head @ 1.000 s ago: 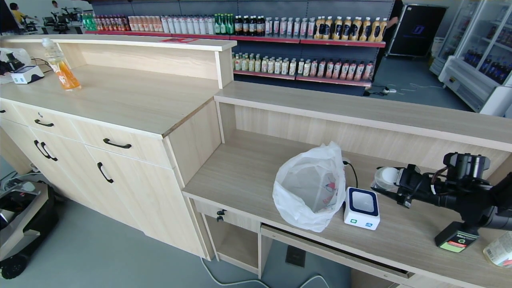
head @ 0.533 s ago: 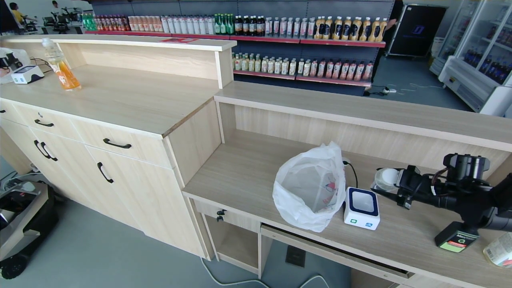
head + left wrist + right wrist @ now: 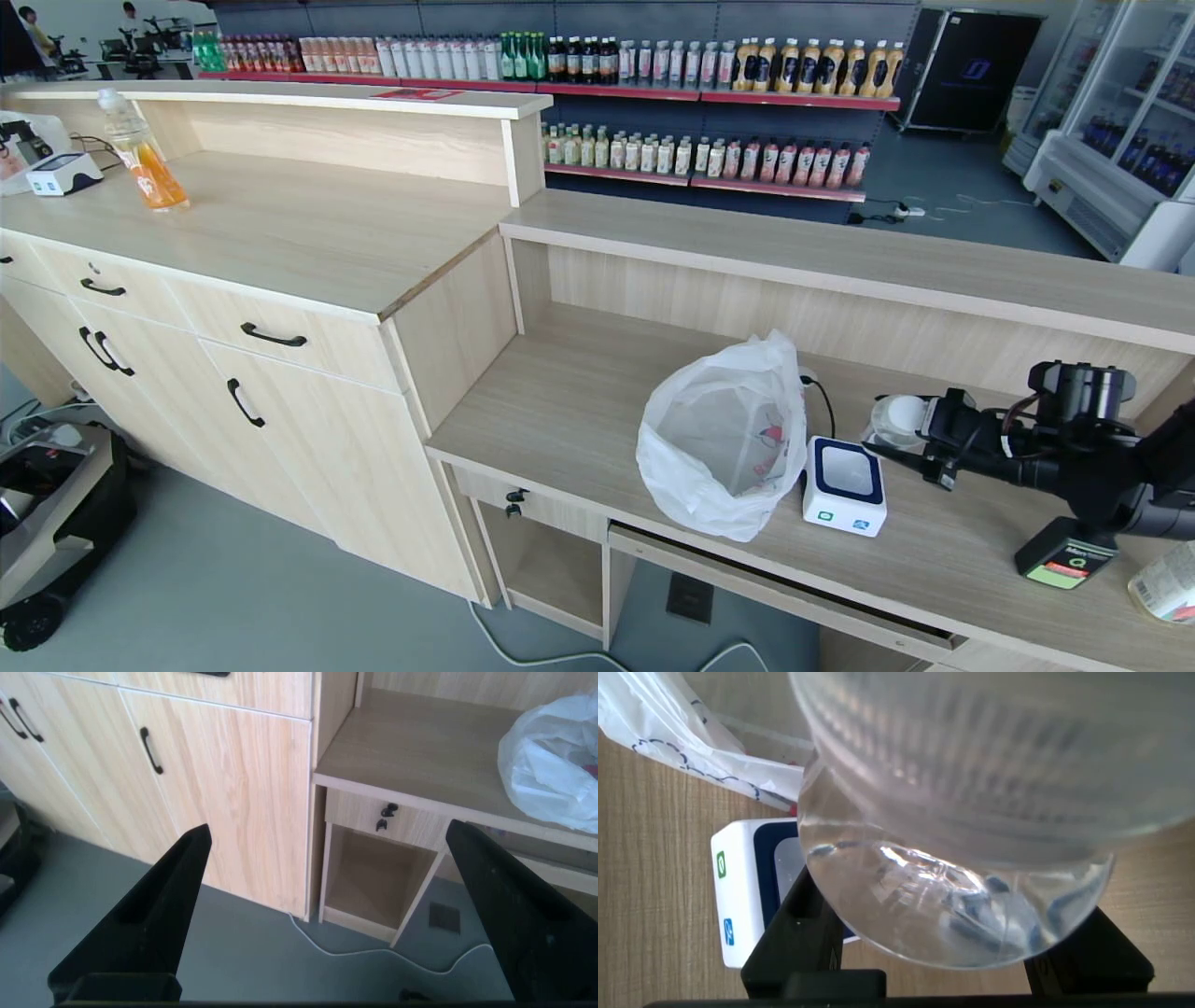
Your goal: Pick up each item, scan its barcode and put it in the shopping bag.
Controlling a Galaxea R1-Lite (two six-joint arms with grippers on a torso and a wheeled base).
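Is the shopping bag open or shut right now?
Open: the shopping bag lies with its mouth gaping wide beside the scanner, inside showing.

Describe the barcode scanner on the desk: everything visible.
The barcode scanner is a small white box, plastic by its look, with a dark blue frame around a pale window on top. Its front face bears a small green mark and a blue one. It sits flat on the wooden desk, close beside the white shopping bag, on the bag's right. A black cable curves down behind it.
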